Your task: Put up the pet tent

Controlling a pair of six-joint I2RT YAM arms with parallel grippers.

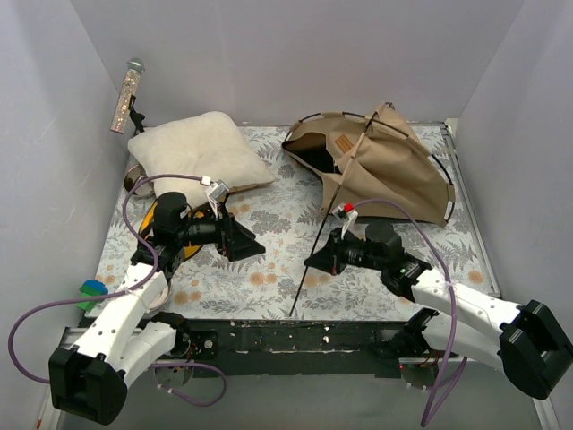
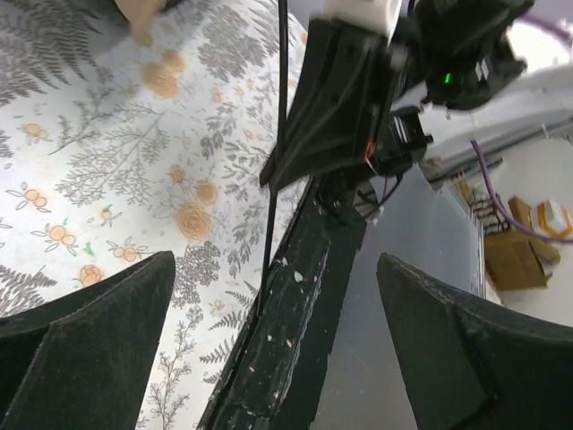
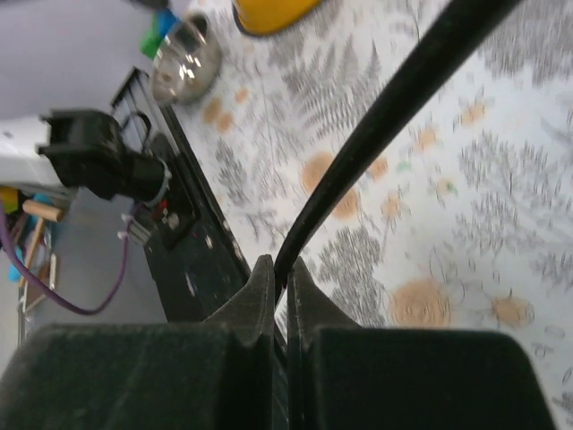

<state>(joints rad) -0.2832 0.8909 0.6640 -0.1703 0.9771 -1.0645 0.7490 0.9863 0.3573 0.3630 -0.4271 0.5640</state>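
I saw right tool [image 1: 312,261] pinching the tent pole [image 1: 324,219], axis running far-right into pet tent [image 1: 385,170]; left tool [image 1: 252,245] wide.

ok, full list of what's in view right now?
pet tent: 1, tan, collapsed, far right of table
pole: 1, black, runs from the tent to the near edge
cushion: 1, cream, far left
glittery stick: 1, silver-topped, leaning in far left corner
bowl stand: 1, yellow, left side, mostly hidden by left arm
metal bowls: 2, silver, one near left, close to the stand, one by the cushion
green-blue item: 1, near left edge, too small to identify
tablecloth: 1, floral, covers the table
left gripper: open, holding nothing, well above the cloth
right gripper: shut on the pole
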